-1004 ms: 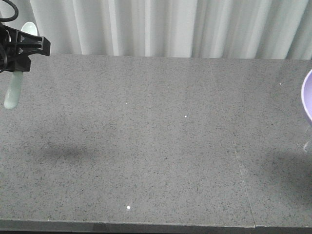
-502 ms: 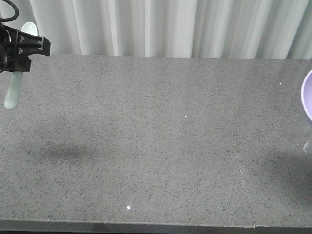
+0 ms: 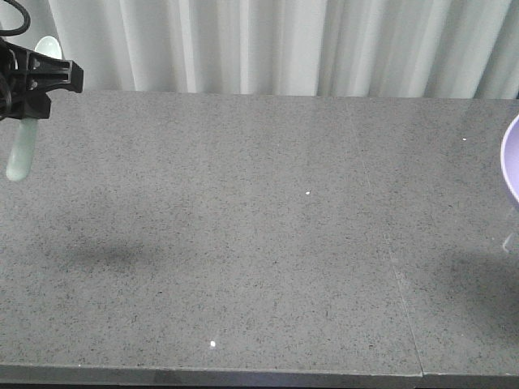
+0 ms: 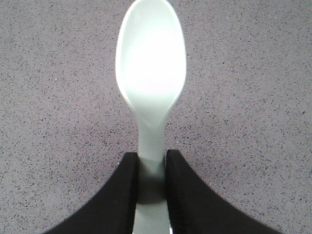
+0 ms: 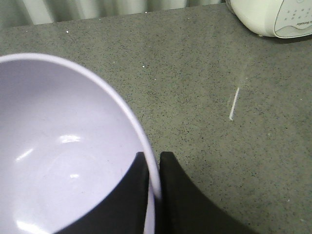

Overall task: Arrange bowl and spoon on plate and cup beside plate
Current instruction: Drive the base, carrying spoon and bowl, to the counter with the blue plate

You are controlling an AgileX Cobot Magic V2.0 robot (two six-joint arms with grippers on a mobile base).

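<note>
The pale mint-green spoon (image 4: 151,73) is held off the table by its handle, with my left gripper (image 4: 151,158) shut on it. In the front view this left gripper (image 3: 32,89) is at the far top-left, and the spoon (image 3: 18,150) hangs with its handle pointing down. My right gripper (image 5: 154,158) is shut on the rim of the lavender bowl (image 5: 58,146), one finger inside and one outside. Only an edge of the bowl (image 3: 512,158) shows at the right border of the front view. The plate and the cup are out of view.
The grey speckled tabletop (image 3: 259,227) spans the front view, with white curtains (image 3: 284,44) behind it. A white appliance (image 5: 273,17) stands at the far right corner in the right wrist view.
</note>
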